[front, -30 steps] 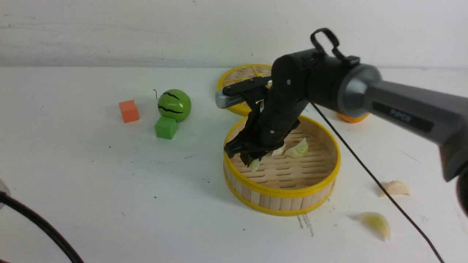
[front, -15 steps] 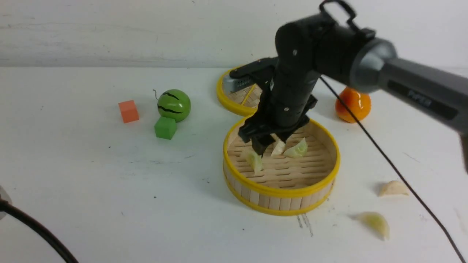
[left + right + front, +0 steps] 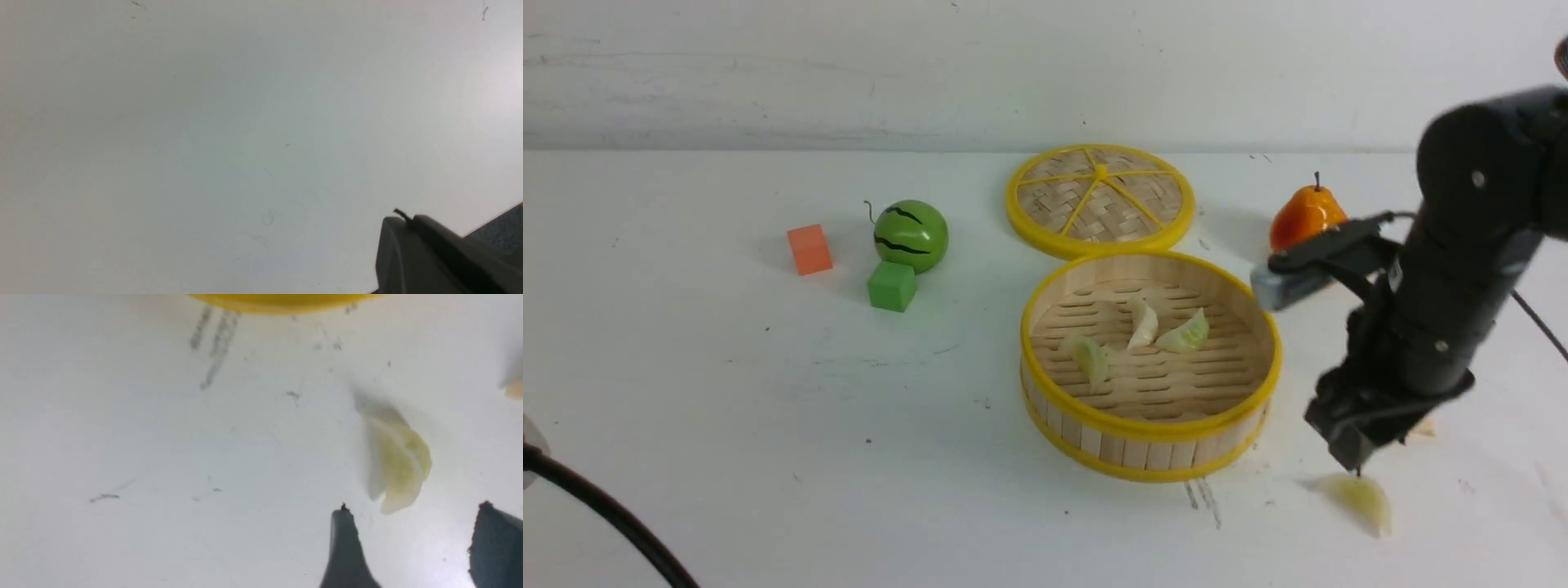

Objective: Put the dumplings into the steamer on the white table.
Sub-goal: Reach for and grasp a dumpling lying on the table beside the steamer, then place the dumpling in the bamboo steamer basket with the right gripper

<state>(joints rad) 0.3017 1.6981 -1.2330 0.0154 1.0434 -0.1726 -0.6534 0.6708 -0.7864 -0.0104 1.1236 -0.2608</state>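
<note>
The steamer (image 3: 1150, 437) stands mid-table on the white table (image 3: 768, 408) and holds three dumplings (image 3: 1089, 358) (image 3: 1143, 324) (image 3: 1188, 333). A fourth, yellowish dumpling (image 3: 1362, 500) lies on the table right of the steamer. My right gripper (image 3: 1354, 459) hovers open and empty just above it. In the right wrist view this dumpling (image 3: 398, 461) lies just ahead of the open right gripper (image 3: 414, 506). A fifth dumpling (image 3: 515, 390) shows at the picture's edge and is mostly hidden behind my arm in the front view. My left gripper (image 3: 404, 220) is shut, over bare table.
The woven yellow-rimmed lid (image 3: 1100, 198) lies behind the steamer. An orange pear (image 3: 1303, 214) stands to its right. A green toy watermelon (image 3: 912, 235), a green cube (image 3: 892, 286) and an orange cube (image 3: 809, 249) sit at the left. A black cable (image 3: 605, 510) crosses the near left corner.
My right gripper let a dumpling go inside the steamer, rose out, and swung right and down over the yellowish dumpling on the table. The lid and pear are uncovered.
</note>
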